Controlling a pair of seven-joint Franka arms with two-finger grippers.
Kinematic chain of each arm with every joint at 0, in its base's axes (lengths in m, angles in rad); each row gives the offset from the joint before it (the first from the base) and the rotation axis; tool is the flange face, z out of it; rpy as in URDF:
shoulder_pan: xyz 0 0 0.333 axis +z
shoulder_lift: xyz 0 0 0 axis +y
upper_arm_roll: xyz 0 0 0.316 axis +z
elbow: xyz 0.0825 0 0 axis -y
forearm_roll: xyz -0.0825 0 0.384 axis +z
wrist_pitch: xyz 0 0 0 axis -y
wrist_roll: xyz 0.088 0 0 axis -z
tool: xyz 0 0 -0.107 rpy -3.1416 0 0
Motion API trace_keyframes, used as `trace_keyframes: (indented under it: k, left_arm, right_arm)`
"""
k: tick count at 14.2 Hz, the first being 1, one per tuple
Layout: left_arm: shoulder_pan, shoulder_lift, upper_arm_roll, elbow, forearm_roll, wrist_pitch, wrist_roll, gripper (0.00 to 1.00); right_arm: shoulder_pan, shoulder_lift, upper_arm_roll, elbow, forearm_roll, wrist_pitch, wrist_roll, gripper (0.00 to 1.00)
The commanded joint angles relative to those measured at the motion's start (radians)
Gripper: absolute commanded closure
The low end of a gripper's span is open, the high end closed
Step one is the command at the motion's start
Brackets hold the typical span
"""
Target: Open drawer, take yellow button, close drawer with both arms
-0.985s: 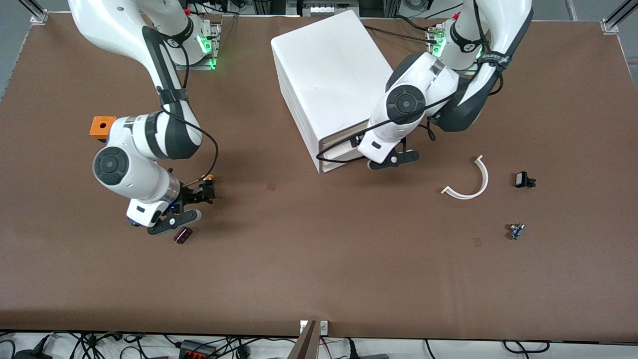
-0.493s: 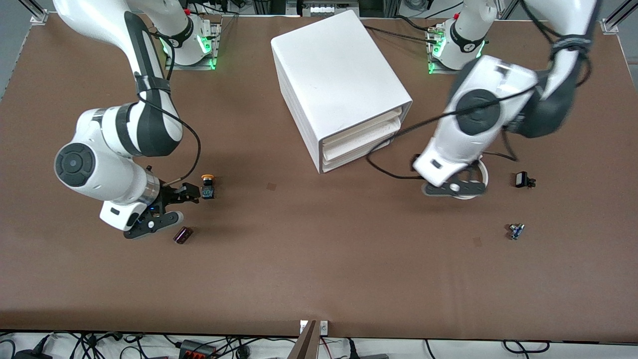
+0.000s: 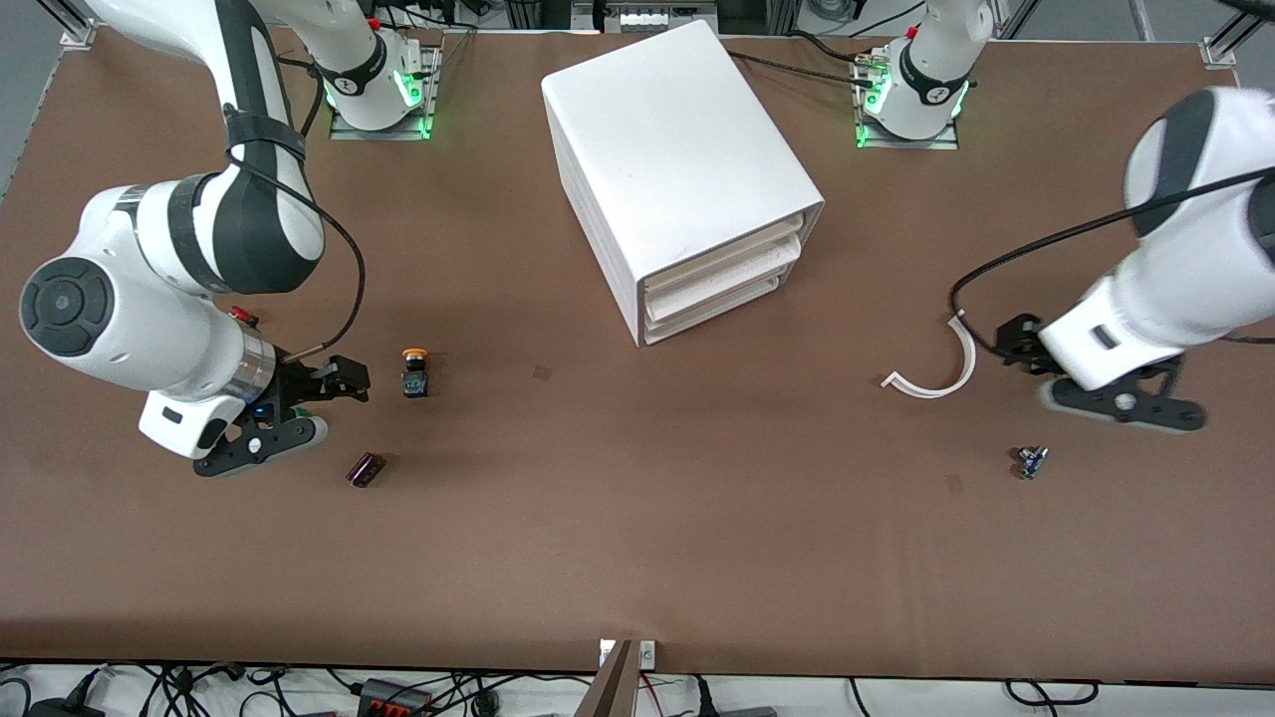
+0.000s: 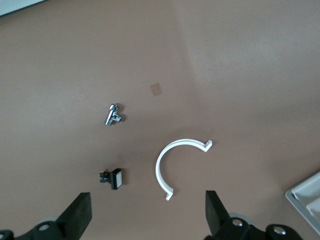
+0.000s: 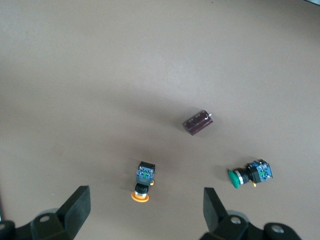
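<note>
Right tool [image 3: 299, 413] standing wide open, empty, backing away from button [image 3: 414, 370] toward right arm's end of counter [image 3: 637, 558]. Button now lying free on counter, out of cabinet [image 3: 677, 169].

Left tool [image 3: 1091, 383] also gaping, empty, having swung off drawer [image 3: 712, 289] front toward left arm's end. Drawer sitting shut; task looking essentially finished.

Around: capacitor [image 3: 365, 469] around middle of counter's depth, green-capped button [image 5: 250, 175], white arc [image 3: 941, 363], black clip [image 4: 112, 178], metal fitting [image 3: 1032, 462]. Nothing obstructing.
</note>
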Motion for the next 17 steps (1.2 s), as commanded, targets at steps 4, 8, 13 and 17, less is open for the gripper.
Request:
trace_keyframes:
  k: [4,8,13,17]
  left_arm:
    - [-0.133,-0.327,0.255,-0.343,-0.190,0.081,0.122,0.00]
    - [-0.131,-0.377,0.294,-0.424,-0.253,0.112,0.111,0.00]
    - [-0.131,-0.380,0.295,-0.405,-0.207,0.143,0.111,0.00]
    - [-0.130,-0.355,0.285,-0.346,-0.201,0.106,0.113,0.00]
  right_arm:
    - [0.000,-0.080,-0.032,0.055,0.010,-0.138,0.244,0.00]
    - [-0.077,-0.153,0.010,0.055,-0.065,-0.256,0.335,0.00]
    - [-0.323,-0.230,0.165,0.042,-0.111,-0.243,0.312,0.00]
    - [-0.451,-0.282,0.295,0.016,-0.197,-0.192,0.309,0.00]
